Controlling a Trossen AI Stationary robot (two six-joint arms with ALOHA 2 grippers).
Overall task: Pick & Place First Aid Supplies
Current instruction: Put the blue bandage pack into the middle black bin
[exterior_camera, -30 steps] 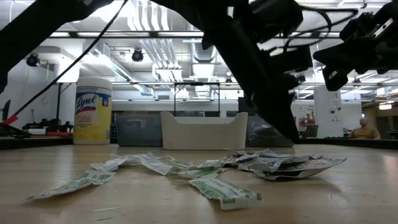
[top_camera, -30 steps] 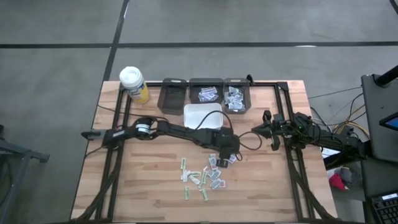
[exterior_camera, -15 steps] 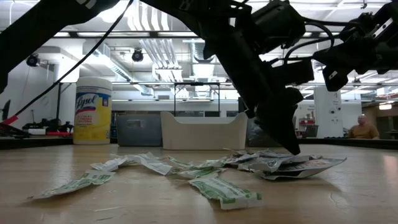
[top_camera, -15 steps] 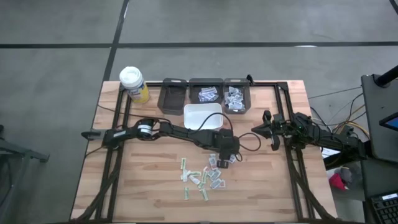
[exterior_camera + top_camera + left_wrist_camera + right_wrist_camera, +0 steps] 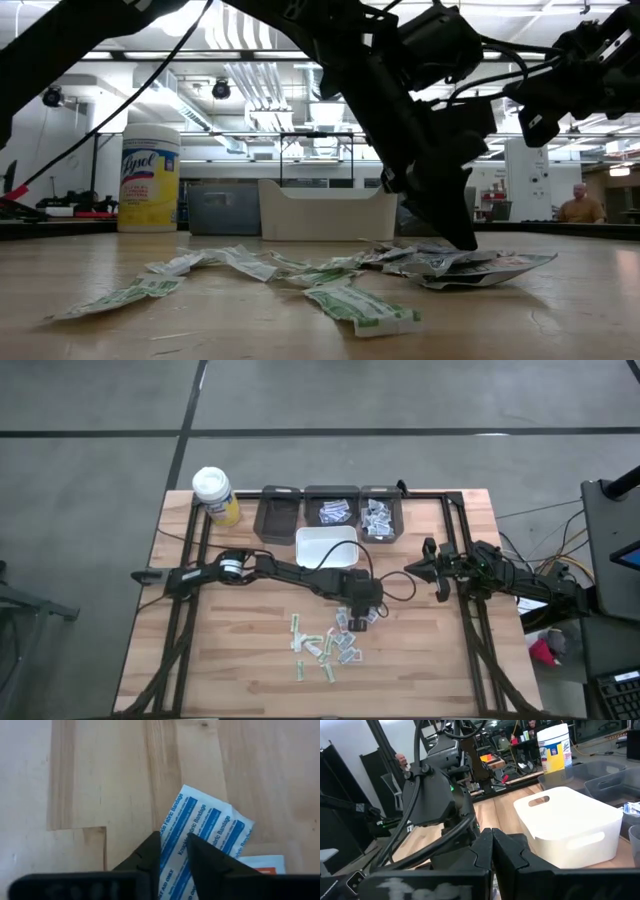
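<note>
1. The left tool (image 5: 172, 851) is down on the bench (image 5: 220, 650) at the far right edge of the scattered first aid supplies (image 5: 328, 645), its two dark fingers (image 5: 145, 855) drawn close on either side of a white packet (image 5: 200, 837). Its blue stripes read "Knuckle Fabric Bandage". The narrow gap sits over the packet's edge, but whether the paper is actually pinched cannot be told.
2. Beside that packet lies another with an orange mark (image 5: 262, 865).
3. The loose supplies lie in a heap at mid-bench (white strips, several with green print (image 5: 360, 305)).
4. More packets sit in two of the three dark bins (image 5: 330, 512) at the far edge; a white tub (image 5: 325, 545) stands before them.
5. A yellow wipes canister (image 5: 149, 178) reads "Lysol".
6. The right tool (image 5: 428, 568) waits over the bench's right side, fingers pressed together, empty.
</note>
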